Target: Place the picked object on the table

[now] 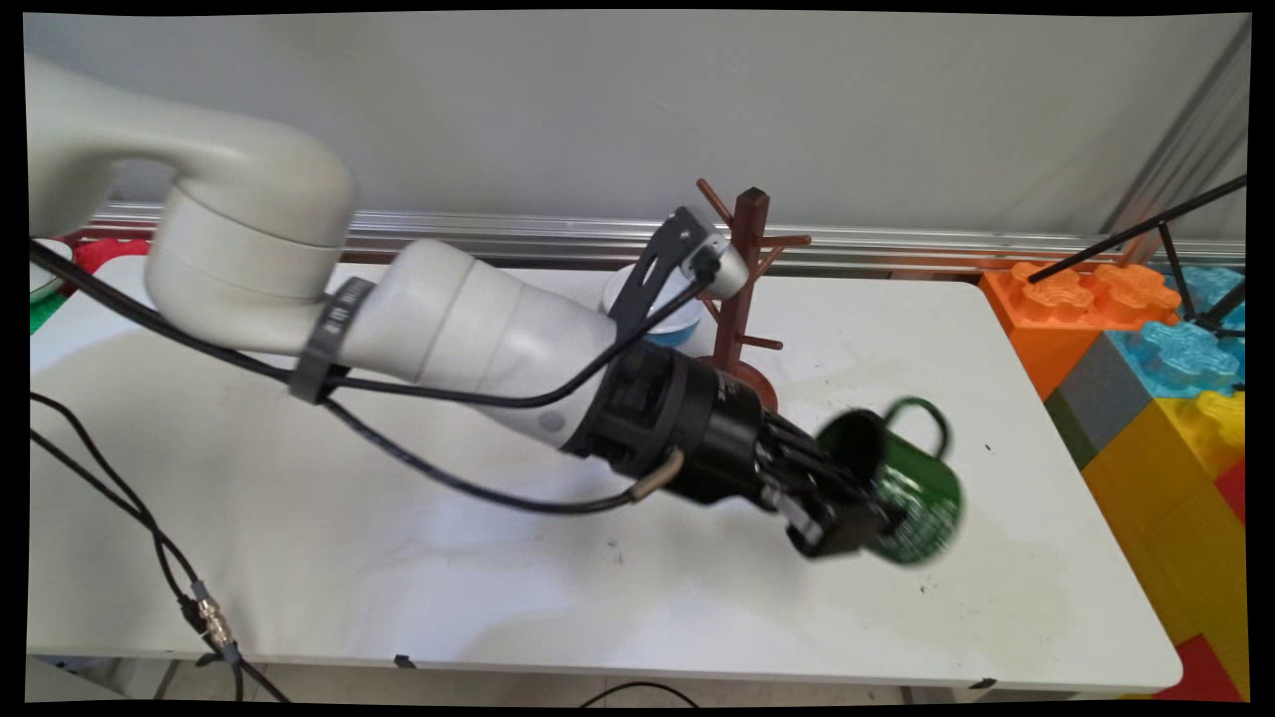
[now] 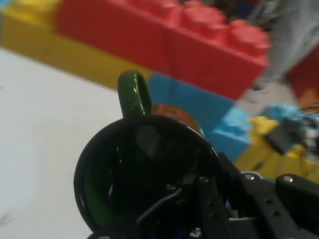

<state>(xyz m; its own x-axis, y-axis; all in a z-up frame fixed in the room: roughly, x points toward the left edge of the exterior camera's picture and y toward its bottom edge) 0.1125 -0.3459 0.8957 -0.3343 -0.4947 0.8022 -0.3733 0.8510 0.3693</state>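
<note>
The gripper (image 1: 859, 518) pinches a green mug (image 1: 901, 488) by its rim, one finger inside the cup and one outside, holding it clear of the white counter (image 1: 398, 558) toward the counter's right half. The mug lies tilted on its side: its long axis runs from the open mouth at about 10 o'clock to the base at about 4 o'clock in the main view, with the handle (image 1: 926, 418) up at 12 o'clock. The hand view looks straight into the dark mouth (image 2: 144, 174), handle at 12 o'clock. A brown mug tree (image 1: 745, 289) stands at about 10 o'clock from the mug, near the counter's far edge, beside a blue bowl (image 1: 669, 324). Coloured blocks (image 1: 1155, 378) lie at 3 o'clock.
</note>
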